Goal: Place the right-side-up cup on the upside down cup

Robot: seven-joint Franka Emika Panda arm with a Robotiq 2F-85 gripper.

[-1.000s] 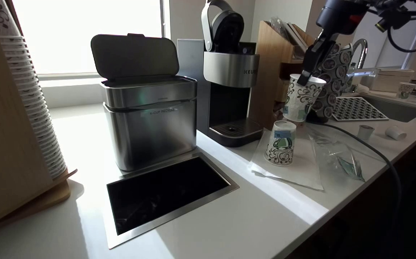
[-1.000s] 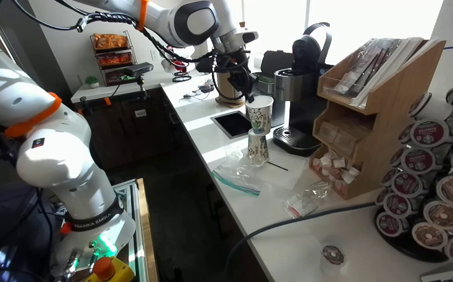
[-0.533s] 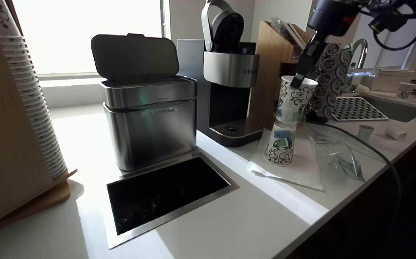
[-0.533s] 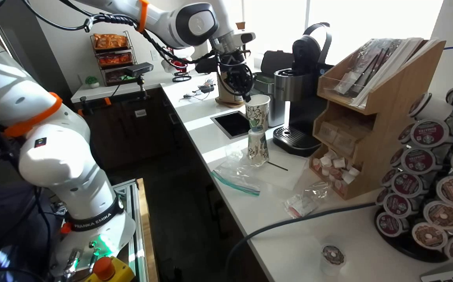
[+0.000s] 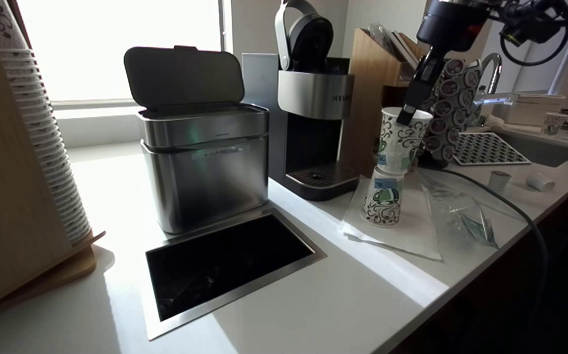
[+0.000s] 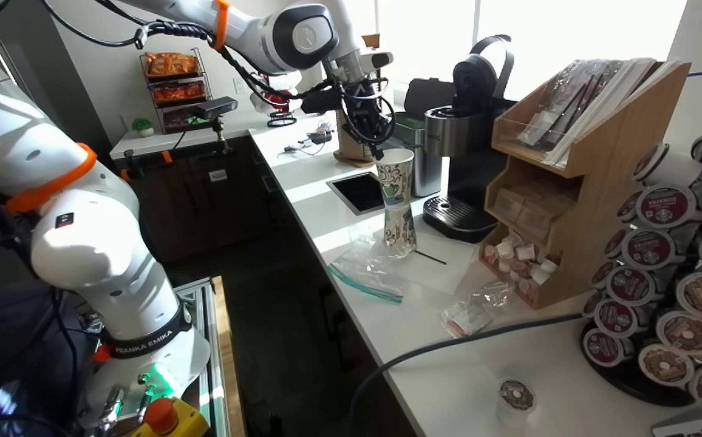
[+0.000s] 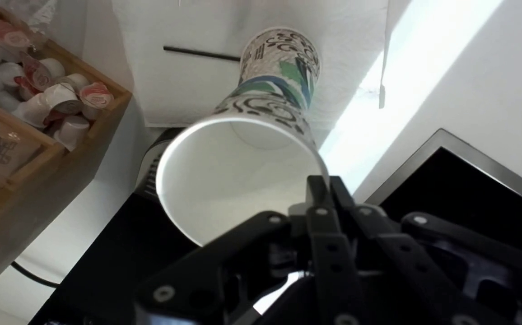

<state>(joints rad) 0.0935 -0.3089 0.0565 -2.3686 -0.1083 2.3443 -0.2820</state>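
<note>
Although the right-side-up cup sat over the upside down cup, base to base, the placing was not yet finished, for the hand had it in a pinch. Its 2 fingers gripped the wall at the rim, 1 inside and 1 outside, as the wrist view showed. The upside down cup stood rim down on a sheet of white paper on the tabletop, near the coffee machine. In both exterior views the 2 narrow bases met or very nearly met; whether the upper bore fully on the lower, I could not tell.

I judged the step in hand to be the last of the setting down, with only release and retreat left. The next move seemed to call for a check that the bases lined up, perhaps a slight lowering, then a small parting of the fingers and a straight withdrawal upward along the wall. A sideways drag by the inner finger could, I thought, tip so light a cup or topple the pair.
</note>
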